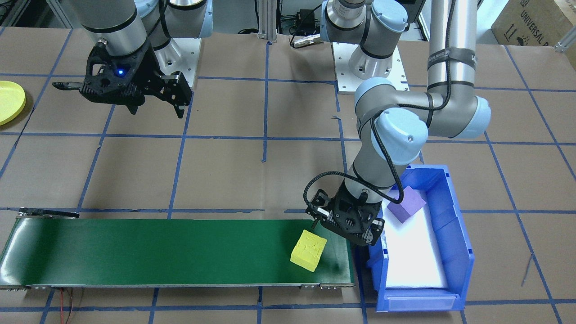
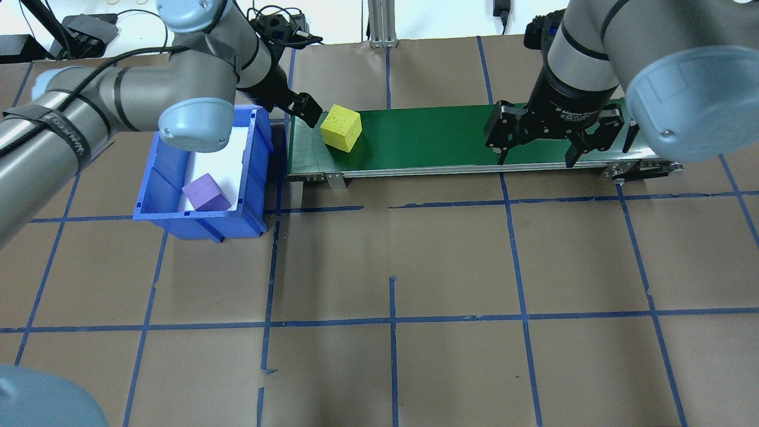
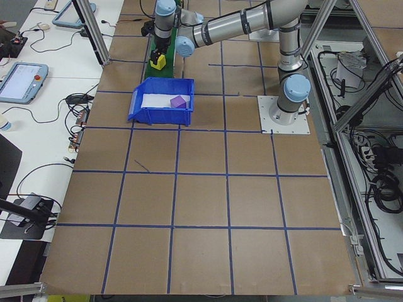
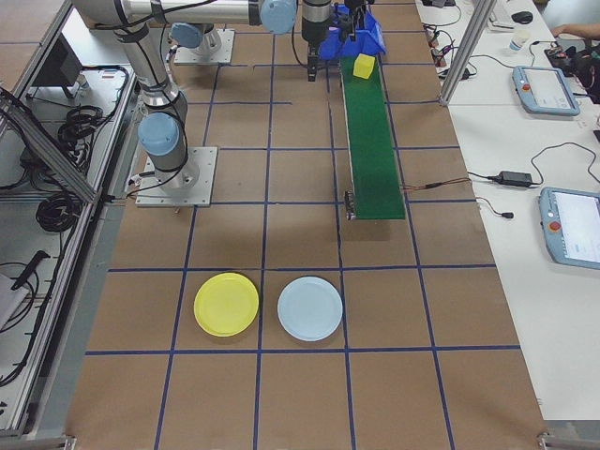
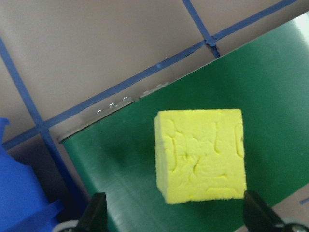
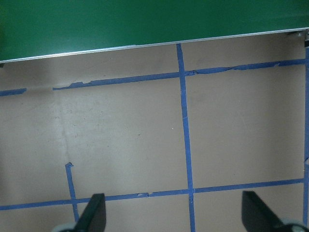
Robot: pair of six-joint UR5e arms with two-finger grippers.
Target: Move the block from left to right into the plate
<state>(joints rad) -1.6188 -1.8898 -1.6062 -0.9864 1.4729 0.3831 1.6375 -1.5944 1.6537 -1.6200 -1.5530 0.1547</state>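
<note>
While purple cube [image 2: 206, 194] sits in blue bin [image 2: 255, 172], pale plate [image 4: 310, 308] beside yellow plate [image 4: 226, 304]

Bright yellow block [image 2: 341, 128] on the dark green belt [image 2: 439, 139], its faces marked with shallow pressed grooves, clear in the left wrist view. Beside it, a vivid blue bin [image 2: 204, 222] with a white lining, and a purple cube [image 2: 206, 193] inside. The table [image 2: 450, 267] is brown, crossed by a grid of blue tape lines. Both arms are grey with pale blue joint caps; the left gripper [image 2: 308, 111] and right gripper [image 2: 536, 151] are black. Far off, a yellow plate [image 4: 226, 304] sits next to a pale blue one [image 4: 310, 308].
</note>
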